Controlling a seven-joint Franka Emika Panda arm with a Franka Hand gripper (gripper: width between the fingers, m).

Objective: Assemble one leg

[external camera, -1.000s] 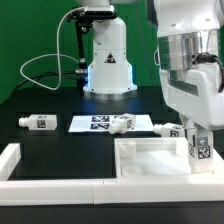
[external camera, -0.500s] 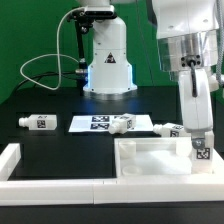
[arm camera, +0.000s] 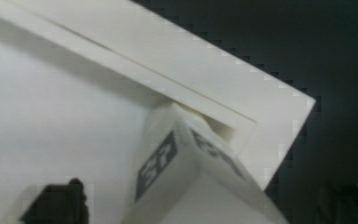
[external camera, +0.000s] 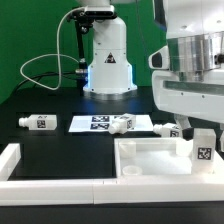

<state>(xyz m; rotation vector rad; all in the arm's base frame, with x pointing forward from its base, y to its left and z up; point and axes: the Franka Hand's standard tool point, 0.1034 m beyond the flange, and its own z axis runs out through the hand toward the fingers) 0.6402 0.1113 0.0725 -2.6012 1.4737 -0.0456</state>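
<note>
One leg [external camera: 203,150], a short white peg with a square tag, stands upright in the near corner of the white tray-like panel [external camera: 150,162] on the exterior view's right. My gripper [external camera: 197,130] hangs straight over it. In the wrist view the leg [arm camera: 197,165] rises between my fingers [arm camera: 60,203], with a gap showing on each side, so my gripper [arm camera: 208,212] is open around its top. Three more legs lie on the table: one on the left [external camera: 40,122], one on the marker board [external camera: 126,123], one behind the panel [external camera: 168,128].
The marker board [external camera: 92,123] lies flat mid-table. The robot base [external camera: 107,62] with its cables stands behind it. A white rail [external camera: 55,187] runs along the front and up the exterior view's left side.
My hand has turned about its vertical axis, so its broad face now shows in the exterior view. The jaws no longer press on the leg. The leg still stands in the panel's corner.
</note>
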